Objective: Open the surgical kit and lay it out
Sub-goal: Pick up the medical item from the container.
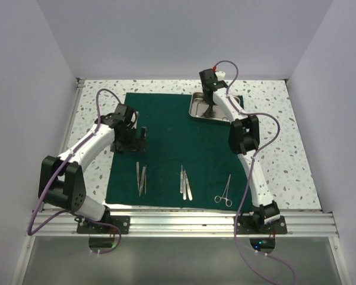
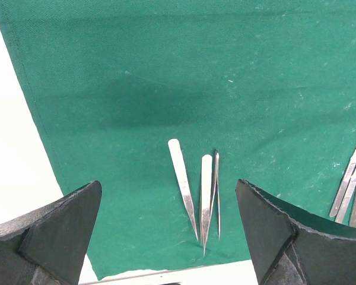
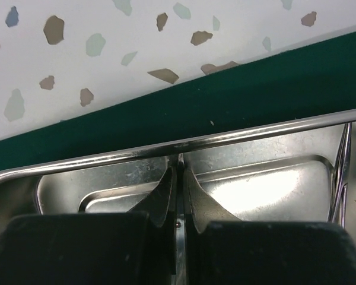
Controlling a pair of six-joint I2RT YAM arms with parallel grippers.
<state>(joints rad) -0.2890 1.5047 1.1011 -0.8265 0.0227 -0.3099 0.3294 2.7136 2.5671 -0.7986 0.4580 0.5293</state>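
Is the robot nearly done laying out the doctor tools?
Nearly. The cloth is spread flat, and tweezers and a clamp lie in a row. The right gripper is pinched shut inside the tray, where another tool waits. The left gripper hangs open.

The right pincer [image 3: 178, 176] hides most of a thin instrument [image 3: 177, 228] pinched between its fingers; the tray [image 3: 267, 190] runs off the picture's edges.

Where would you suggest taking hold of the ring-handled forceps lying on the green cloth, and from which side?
Probably across the slim shanks of the ring-handled forceps, just beyond the rings, coming straight down from above. They lie flat on the green cloth, rings toward the arms, so a top pinch across the narrow width looks workable.
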